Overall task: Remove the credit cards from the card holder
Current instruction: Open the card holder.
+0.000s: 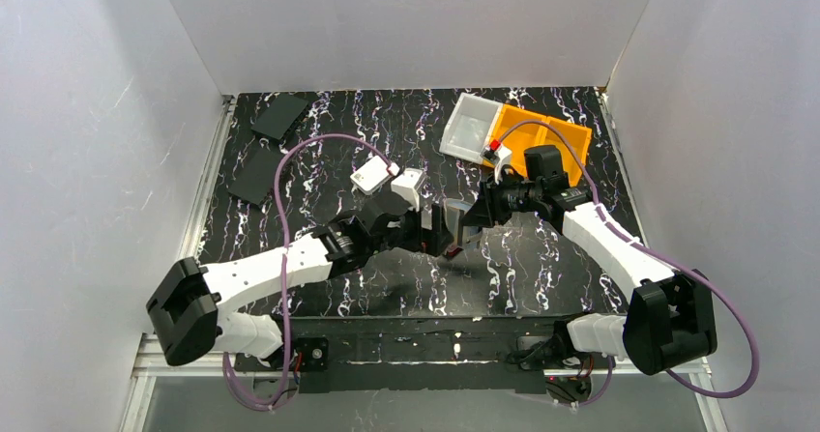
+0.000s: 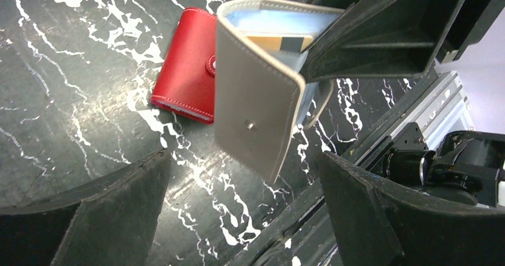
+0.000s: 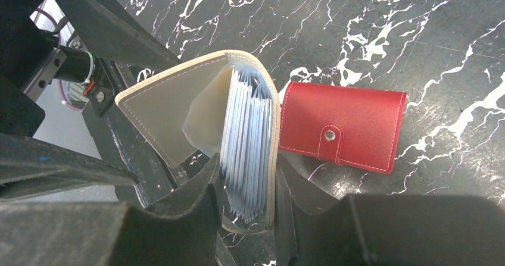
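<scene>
The grey-taupe card holder (image 2: 253, 99) hangs open just above the table, its pale blue plastic sleeves fanned out (image 3: 247, 129). My right gripper (image 3: 247, 197) is shut on the sleeves and one cover, and it shows in the top view (image 1: 471, 216). An orange-brown card (image 2: 265, 41) and a dark card (image 2: 292, 43) show inside a sleeve; I cannot make out the silvery card. My left gripper (image 2: 241, 177) is wide open and empty, just short of the holder's loose cover, and it shows in the top view (image 1: 432, 231).
A shut red wallet (image 3: 342, 126) lies on the table right beside the holder. A small white box (image 1: 370, 174) lies behind the left arm. A clear bin (image 1: 467, 126) and an orange bin (image 1: 541, 137) stand at the back right. Two black panels (image 1: 278, 116) lie at the back left.
</scene>
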`<state>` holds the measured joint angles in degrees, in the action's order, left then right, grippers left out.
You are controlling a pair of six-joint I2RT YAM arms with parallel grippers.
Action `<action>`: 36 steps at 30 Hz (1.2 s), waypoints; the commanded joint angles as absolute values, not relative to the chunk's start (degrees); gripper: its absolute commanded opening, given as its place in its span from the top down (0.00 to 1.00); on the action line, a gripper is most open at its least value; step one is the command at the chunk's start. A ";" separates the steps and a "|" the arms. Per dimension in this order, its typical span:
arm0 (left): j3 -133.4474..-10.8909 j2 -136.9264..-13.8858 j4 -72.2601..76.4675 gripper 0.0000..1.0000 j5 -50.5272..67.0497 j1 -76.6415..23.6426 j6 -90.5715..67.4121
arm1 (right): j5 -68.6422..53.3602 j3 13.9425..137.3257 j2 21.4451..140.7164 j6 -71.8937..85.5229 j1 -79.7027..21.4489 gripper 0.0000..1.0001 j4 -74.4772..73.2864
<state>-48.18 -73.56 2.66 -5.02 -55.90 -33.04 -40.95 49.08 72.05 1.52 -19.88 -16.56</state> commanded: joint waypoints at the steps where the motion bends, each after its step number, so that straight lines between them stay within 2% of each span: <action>1: -51.83 -76.04 2.99 0.09 -7.28 -56.78 -34.01 | -43.97 51.16 71.59 2.36 -19.86 0.99 -13.47; 8: -52.93 -77.92 0.37 0.23 -12.60 -56.88 -34.37 | -44.12 50.89 71.42 2.37 -19.78 0.99 -13.41; 15: -49.84 -74.09 -3.63 0.49 -19.18 -56.91 -34.94 | -44.95 50.34 70.58 2.11 -19.69 0.99 -13.19; 21: -48.52 -73.30 -4.39 0.55 -20.38 -56.70 -34.81 | -47.72 49.71 69.95 2.35 -19.60 0.99 -12.22; 22: -48.58 -73.45 -4.75 0.61 -20.43 -56.50 -34.70 | -48.41 49.48 69.70 2.37 -19.60 0.99 -11.89; 25: -48.99 -73.85 -7.27 0.90 -21.74 -55.73 -35.11 | -50.29 48.77 68.91 2.54 -19.60 0.99 -11.07; 26: -49.01 -73.84 -8.08 0.95 -22.20 -55.34 -35.51 | -50.57 48.49 68.63 2.55 -19.60 0.99 -10.88; 27: -48.93 -73.68 -8.69 0.96 -22.42 -54.87 -35.89 | -50.64 48.32 68.42 2.50 -19.60 0.99 -10.75; 29: -48.50 -72.62 -8.81 0.92 -21.12 -54.08 -35.91 | -50.35 48.02 68.09 2.18 -19.60 0.99 -10.72; 31: -48.02 -70.59 -8.26 0.77 -19.22 -53.93 -35.05 | -49.92 47.74 67.87 1.98 -19.53 0.99 -10.72; 33: -47.46 -67.80 -7.63 0.58 -15.97 -53.93 -32.71 | -49.30 47.64 67.85 1.73 -19.51 0.99 -10.85; 36: -46.52 -62.57 -8.65 0.38 -12.61 -53.89 -30.46 | -48.46 47.72 68.21 1.23 -19.42 0.99 -11.14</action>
